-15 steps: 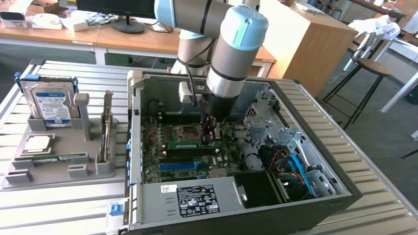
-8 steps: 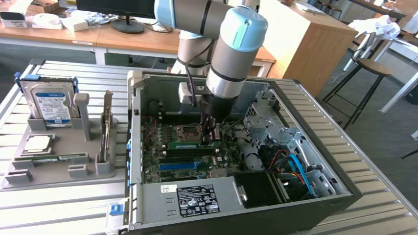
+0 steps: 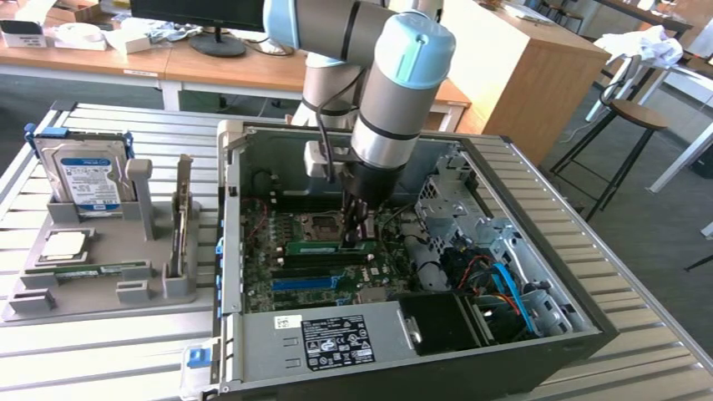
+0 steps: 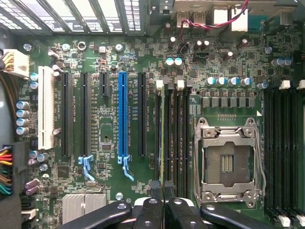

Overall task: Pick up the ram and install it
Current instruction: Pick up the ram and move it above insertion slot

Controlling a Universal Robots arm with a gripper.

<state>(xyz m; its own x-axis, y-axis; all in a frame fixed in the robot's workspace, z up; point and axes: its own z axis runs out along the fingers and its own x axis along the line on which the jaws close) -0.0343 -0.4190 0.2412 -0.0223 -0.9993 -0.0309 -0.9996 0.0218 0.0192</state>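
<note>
The ram (image 3: 321, 247) is a thin green stick standing on edge in a memory slot of the motherboard (image 3: 292, 280), inside the open computer case. In the wrist view the ram (image 4: 165, 133) shows edge-on in a black slot beside the empty processor socket (image 4: 228, 162). My gripper (image 3: 356, 238) reaches straight down into the case at the end of the ram toward the exterior view's right. Its black fingertips (image 4: 151, 191) are pressed together over that end, so the gripper (image 4: 163, 188) is shut. Whether they pinch the stick or rest on it is hidden.
The case walls (image 3: 229, 251) and the drive cage (image 3: 452, 200) with cables (image 3: 502, 280) hem in the arm. On the exterior view's left a grey holder (image 3: 100, 292) carries a hard drive (image 3: 89, 175), a square silver chip (image 3: 62, 244) and a flat green stick (image 3: 95, 269). A stool (image 3: 635, 117) stands beyond the table.
</note>
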